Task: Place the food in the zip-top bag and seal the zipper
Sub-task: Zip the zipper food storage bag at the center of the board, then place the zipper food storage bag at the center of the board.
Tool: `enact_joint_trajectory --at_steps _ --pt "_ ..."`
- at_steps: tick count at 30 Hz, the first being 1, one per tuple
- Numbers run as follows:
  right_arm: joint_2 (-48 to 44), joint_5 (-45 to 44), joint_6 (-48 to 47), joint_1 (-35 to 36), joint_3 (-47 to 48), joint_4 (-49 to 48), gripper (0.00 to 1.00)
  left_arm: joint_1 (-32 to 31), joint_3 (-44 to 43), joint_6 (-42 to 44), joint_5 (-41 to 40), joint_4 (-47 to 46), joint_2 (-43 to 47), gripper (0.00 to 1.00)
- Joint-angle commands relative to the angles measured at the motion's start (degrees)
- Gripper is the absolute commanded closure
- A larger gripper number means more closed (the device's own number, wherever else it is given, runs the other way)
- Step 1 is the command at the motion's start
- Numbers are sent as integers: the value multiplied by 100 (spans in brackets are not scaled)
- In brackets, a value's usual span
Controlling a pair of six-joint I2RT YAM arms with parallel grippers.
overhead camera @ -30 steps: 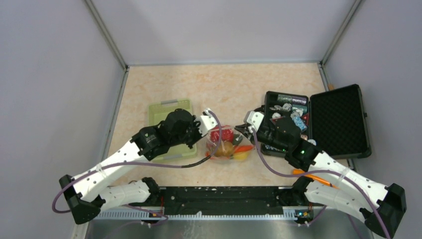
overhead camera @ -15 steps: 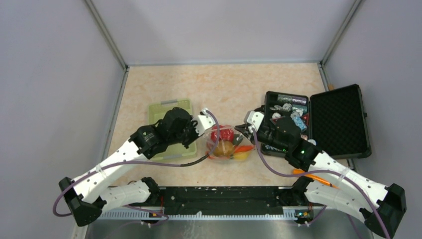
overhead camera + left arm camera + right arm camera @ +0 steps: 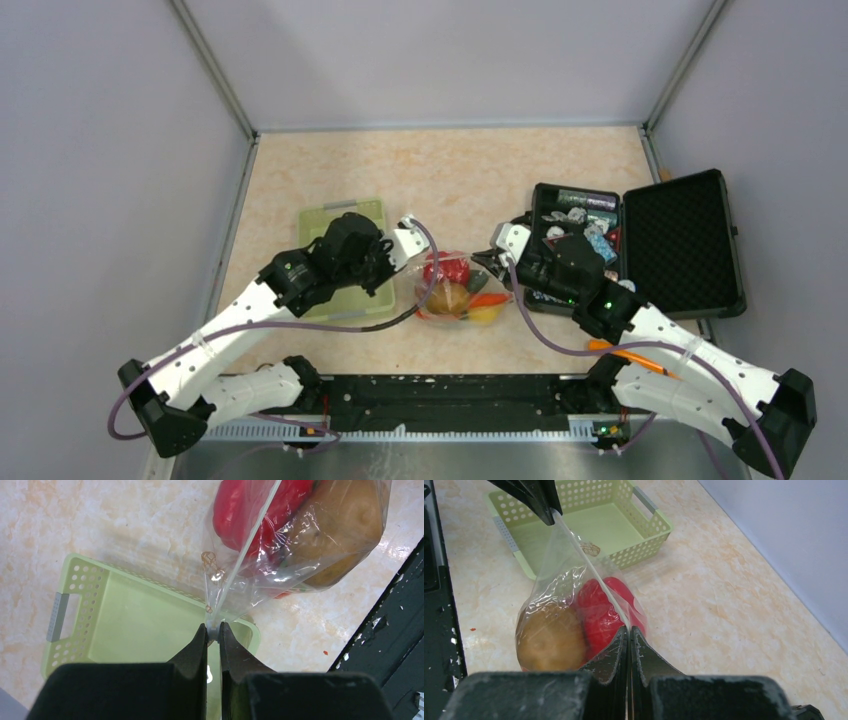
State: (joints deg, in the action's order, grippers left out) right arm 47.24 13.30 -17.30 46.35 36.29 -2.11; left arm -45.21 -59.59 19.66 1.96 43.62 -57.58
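The clear zip-top bag (image 3: 455, 290) hangs stretched between my two grippers at the table's middle. It holds the food: a red pepper (image 3: 599, 610), a brown piece (image 3: 551, 637), and orange and yellow pieces (image 3: 487, 305). The zipper (image 3: 245, 555) runs taut as a thin whitish strip from one gripper to the other. My left gripper (image 3: 212, 628) is shut on the zipper's left end, above the green basket's corner. My right gripper (image 3: 629, 628) is shut on the zipper's right end (image 3: 609, 592).
A pale green basket (image 3: 345, 262) sits left of the bag, under the left wrist. An open black case (image 3: 640, 250) with shiny packets stands at the right. An orange carrot (image 3: 625, 355) lies by the right arm's base. A black rail (image 3: 450, 390) runs along the near edge.
My left gripper has drawn left along the zipper, away from the right gripper, and the bag is stretched a little wider. The right gripper has held still.
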Motion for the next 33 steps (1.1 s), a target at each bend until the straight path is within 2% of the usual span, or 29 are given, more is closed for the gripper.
enact_joint_trajectory --at_steps 1,9,13,15,16,17,18,22,25,28,33 --pt "-97 -195 7 -115 137 -296 100 120 -166 78 -385 462 77 100" --pt "-150 -221 38 -110 89 -323 100 224 -183 -7 -31 381 -4 100" --pt "-140 -197 100 -112 65 -412 100 276 -271 -139 362 144 19 54" --pt "-133 -135 142 -110 40 -483 100 276 -285 -340 457 -169 94 43" --pt "-122 -113 155 -112 26 -503 100 276 -275 -420 518 -357 150 27" --pt "-105 -126 175 -113 15 -523 100 284 -266 -486 542 -517 217 5" --pt "-95 -185 196 -111 10 -530 100 285 -252 -565 524 -702 285 2" --pt "-132 -412 258 -103 14 -475 98 306 -178 -869 212 -1389 606 1" --pt "-248 -488 348 -111 -31 -512 88 332 -18 -1126 -428 -1890 835 1" --pt "-294 -438 436 -117 -14 -457 69 361 179 -1281 -754 -2241 1046 1" --pt "-242 -513 548 -115 -11 -501 64 364 404 -1408 -892 -2508 1272 1"
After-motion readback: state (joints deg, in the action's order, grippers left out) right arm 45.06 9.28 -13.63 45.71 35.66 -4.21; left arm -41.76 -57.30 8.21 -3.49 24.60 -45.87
